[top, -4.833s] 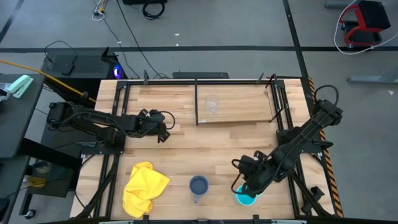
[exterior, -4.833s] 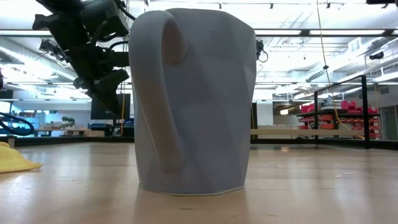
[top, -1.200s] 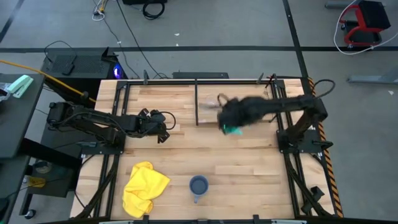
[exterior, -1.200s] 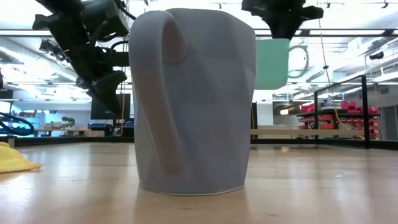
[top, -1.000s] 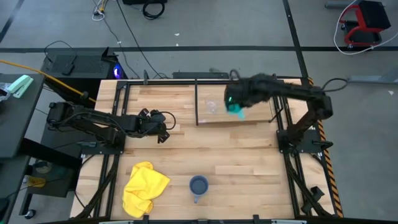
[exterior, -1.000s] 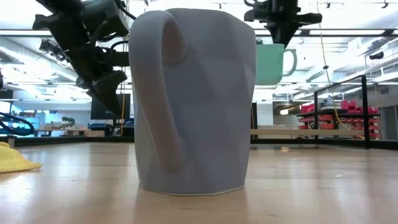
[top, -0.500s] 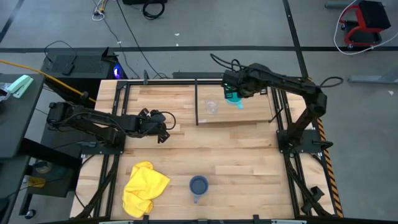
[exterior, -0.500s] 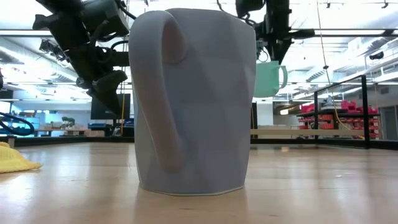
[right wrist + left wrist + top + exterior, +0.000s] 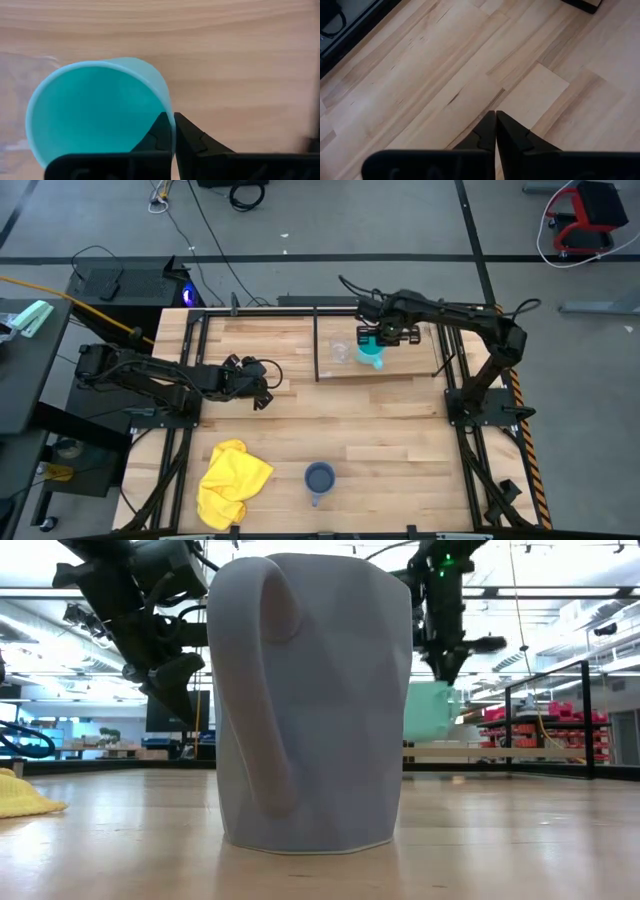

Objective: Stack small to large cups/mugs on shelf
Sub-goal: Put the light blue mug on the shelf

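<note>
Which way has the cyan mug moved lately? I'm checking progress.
Yes: the cyan mug, pinched by the right gripper, went from the table's near right edge to the shelf, beside the glass cup.

cyan mug (image 9: 371, 352) over shelf (image 9: 400, 365), beside glass cup (image 9: 340, 350)

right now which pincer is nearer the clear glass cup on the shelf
Right. The right pincer holds the cyan mug over the shelf, just beside the clear glass cup. The left pincer waits off the shelf, out over the tabletop.

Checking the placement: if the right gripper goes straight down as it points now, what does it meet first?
Probably the shelf: the right gripper, shut on the cyan mug, points down at its board, beside the glass cup.
</note>
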